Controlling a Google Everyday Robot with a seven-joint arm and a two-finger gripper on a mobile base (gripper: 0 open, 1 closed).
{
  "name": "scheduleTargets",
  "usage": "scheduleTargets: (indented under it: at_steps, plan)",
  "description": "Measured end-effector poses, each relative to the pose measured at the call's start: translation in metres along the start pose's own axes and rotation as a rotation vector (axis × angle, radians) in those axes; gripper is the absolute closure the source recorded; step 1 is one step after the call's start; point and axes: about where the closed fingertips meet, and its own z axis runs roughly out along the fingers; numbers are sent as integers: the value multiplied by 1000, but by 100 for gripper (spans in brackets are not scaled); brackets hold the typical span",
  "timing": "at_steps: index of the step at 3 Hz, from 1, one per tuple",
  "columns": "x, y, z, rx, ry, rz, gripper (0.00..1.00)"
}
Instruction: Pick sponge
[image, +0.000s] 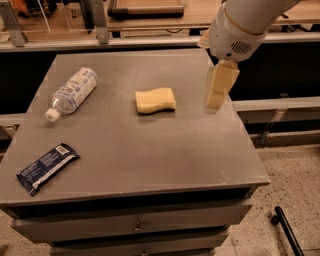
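The sponge (155, 100) is a pale yellow foam block with wavy sides, lying flat near the middle of the grey table (135, 155). My gripper (218, 95) hangs from the white arm at the upper right, its cream-yellow padded fingers pointing down over the table's right edge. It is to the right of the sponge, apart from it, and holds nothing.
A clear plastic bottle (71, 92) lies on its side at the table's left. A dark blue snack packet (47, 168) lies near the front left corner. Drawers front the table below. A silver-grey rail and shelving run behind.
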Motion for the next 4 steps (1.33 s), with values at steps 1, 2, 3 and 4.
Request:
scheduleTargets:
  at_steps: [1,2,3,4]
  plan:
    - [-21,-4,26,-51,-11,-26,0]
    - [-33,-12,52,-119,-28,-14,0]
    - [-43,-20,72,-151,-12,-17,0]
    - [-46,-29,92,-161,26,-12,0]
